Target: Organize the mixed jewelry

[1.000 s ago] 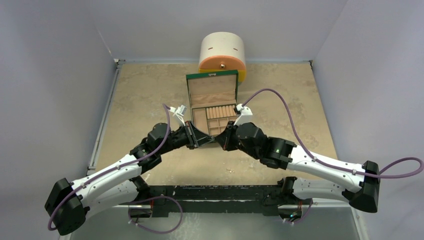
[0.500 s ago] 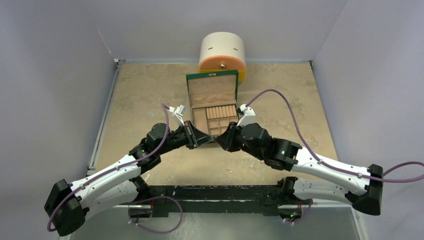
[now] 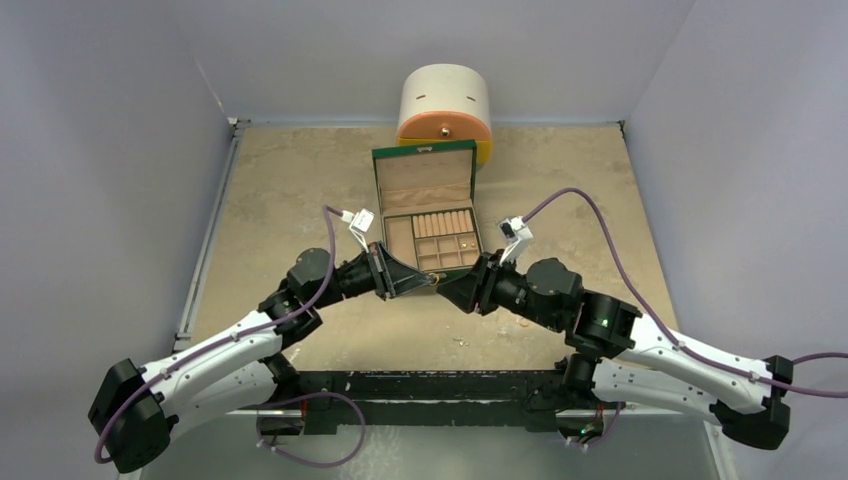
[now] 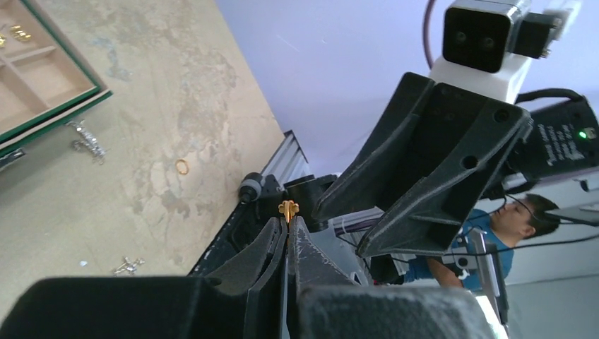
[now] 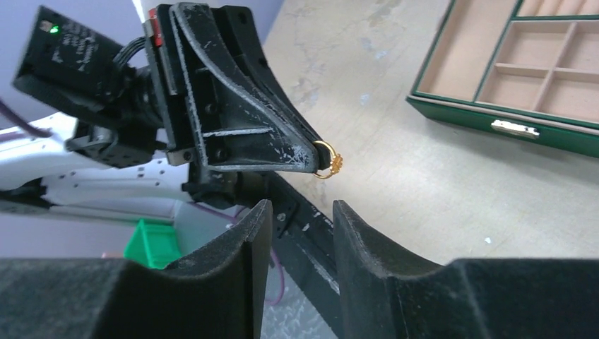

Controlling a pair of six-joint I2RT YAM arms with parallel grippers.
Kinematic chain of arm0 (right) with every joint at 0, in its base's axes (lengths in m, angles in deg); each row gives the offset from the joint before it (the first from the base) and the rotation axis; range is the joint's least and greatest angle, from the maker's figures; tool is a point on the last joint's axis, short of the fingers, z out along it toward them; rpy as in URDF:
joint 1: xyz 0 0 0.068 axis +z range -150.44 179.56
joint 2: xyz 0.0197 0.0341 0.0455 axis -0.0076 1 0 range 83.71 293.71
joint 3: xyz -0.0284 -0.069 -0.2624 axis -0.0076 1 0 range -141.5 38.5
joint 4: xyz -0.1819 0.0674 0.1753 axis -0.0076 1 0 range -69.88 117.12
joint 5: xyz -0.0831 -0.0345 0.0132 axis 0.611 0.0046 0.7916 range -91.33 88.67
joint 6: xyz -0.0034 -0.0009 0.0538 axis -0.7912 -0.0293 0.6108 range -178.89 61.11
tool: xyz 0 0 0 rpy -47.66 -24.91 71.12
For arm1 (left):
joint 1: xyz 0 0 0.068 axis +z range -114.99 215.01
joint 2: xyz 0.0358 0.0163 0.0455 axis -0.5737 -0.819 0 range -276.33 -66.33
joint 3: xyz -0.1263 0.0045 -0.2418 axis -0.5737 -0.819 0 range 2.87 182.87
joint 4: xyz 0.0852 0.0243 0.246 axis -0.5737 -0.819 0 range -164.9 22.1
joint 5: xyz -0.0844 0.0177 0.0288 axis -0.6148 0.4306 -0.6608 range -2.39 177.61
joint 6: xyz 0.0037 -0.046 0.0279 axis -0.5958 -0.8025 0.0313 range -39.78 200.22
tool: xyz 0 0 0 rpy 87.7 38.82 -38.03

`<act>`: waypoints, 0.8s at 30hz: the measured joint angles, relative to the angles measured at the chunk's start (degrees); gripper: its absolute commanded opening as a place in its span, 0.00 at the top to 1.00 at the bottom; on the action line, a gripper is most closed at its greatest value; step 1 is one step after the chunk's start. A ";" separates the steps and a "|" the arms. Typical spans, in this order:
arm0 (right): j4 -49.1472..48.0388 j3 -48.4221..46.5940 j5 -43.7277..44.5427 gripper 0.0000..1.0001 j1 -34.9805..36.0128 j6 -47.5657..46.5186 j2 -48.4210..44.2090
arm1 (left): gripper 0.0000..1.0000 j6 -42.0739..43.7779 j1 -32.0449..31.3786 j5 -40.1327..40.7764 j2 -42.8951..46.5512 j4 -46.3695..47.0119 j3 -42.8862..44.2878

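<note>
**Gold ring held up between two pincers**

On the left, the left pincer (image 4: 287, 224) pressed together, pinching a small gold ring (image 4: 287, 207) right at the tips. Held up in the air above the near side of the desk (image 3: 280, 190), not lying on it. Gripped by the thin band, with the bumpy part poking out, likely to leave room for a second grip.

In the middle, the green box (image 5: 452, 113) wide open with the lid standing up, likely to let pieces drop straight into the little tan pockets. A few gold bits (image 4: 19, 32) already in one pocket. Loose on the desk in front of the box: a silvery piece (image 4: 87, 140) just beside the box edge, a second gold ring (image 4: 183, 167) near it, and another silvery bit (image 4: 127, 266) farther off. Not sorted yet.

On the right, the right pincer (image 5: 297, 212) spread apart, holding nothing, aimed at the small gold ring from close by without touching. Probably a pass from one pincer to the other.
</note>
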 measured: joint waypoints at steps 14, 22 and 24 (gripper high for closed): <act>-8.63 4.00 -8.90 0.54 0.00 -0.24 -6.25 | 1.00 -1.95 -0.02 -9.27 4.59 8.33 0.00; -14.49 4.28 -12.17 0.55 0.00 -0.20 -6.36 | 1.00 -4.09 -0.13 -12.28 5.07 12.28 -0.39; -15.78 4.28 -12.90 0.56 0.00 -0.20 -6.03 | 1.00 -4.52 -0.13 -12.59 5.20 12.79 -0.76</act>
